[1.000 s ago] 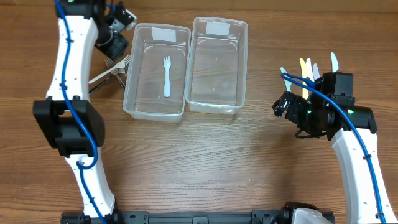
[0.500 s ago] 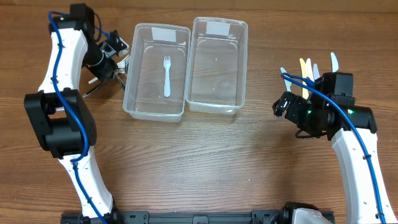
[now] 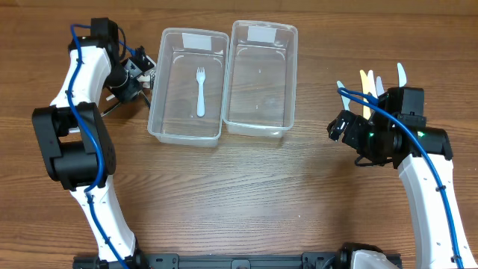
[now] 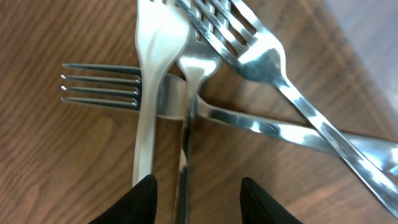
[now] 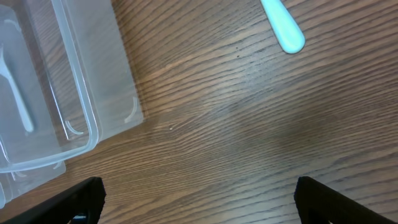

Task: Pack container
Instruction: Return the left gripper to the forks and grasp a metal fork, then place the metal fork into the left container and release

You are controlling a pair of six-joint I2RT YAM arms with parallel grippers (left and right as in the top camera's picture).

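Two clear containers stand side by side. The left container (image 3: 158,112) holds a white plastic fork (image 3: 200,91). The right container (image 3: 287,82) has nothing in it. Several metal forks (image 4: 267,59) lie piled on the table just left of the containers. My left gripper (image 4: 199,200) is low over this pile, next to the left container (image 3: 140,73). Its fingers are apart and straddle one fork handle (image 4: 185,168), with a gap on each side. My right gripper (image 5: 199,199) is wide open over bare wood (image 3: 337,128).
A fan of pale plastic cutlery (image 3: 370,84) lies behind the right arm. One rounded handle end (image 5: 283,28) shows in the right wrist view. The near corner of a container (image 5: 93,134) is at that view's left. Bare wood fills the front half of the table.
My left gripper has come down low over the fork pile, and its jaws have narrowed. The right arm has not moved.
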